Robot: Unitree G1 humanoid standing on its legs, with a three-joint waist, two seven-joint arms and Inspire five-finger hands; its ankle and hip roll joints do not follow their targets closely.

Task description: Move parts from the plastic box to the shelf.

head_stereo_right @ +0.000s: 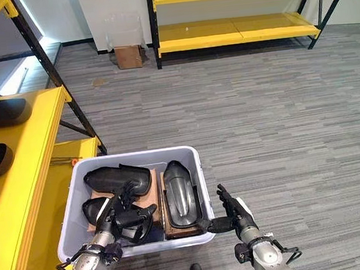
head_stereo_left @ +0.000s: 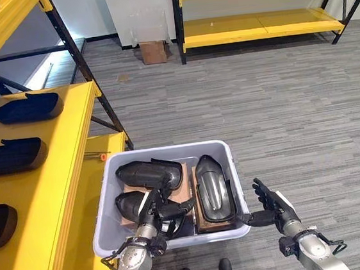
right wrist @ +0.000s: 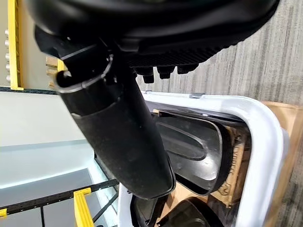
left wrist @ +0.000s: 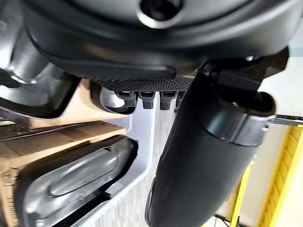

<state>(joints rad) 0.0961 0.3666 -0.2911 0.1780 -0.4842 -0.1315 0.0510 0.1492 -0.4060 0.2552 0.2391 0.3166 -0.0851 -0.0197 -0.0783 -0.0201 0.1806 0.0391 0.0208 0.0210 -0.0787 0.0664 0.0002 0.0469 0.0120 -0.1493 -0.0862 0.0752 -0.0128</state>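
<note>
Stretching wide and bare to the right of the box, the grey carpet (head_stereo_left: 279, 99) runs back to a far yellow rack (head_stereo_left: 265, 26) and a small cardboard carton (head_stereo_left: 153, 51). The near yellow shelf (head_stereo_left: 56, 186) stands just beside the plastic box (head_stereo_left: 223, 150), three dark parts (head_stereo_left: 28, 107) on it. More parts (head_stereo_left: 212, 186) lie inside the box. The left hand (head_stereo_left: 151, 212) reaches in, fingers loosely spread, holding nothing. The right hand (head_stereo_left: 271, 206) is outside the right wall, fingers straight, thumb at the rim.
</note>
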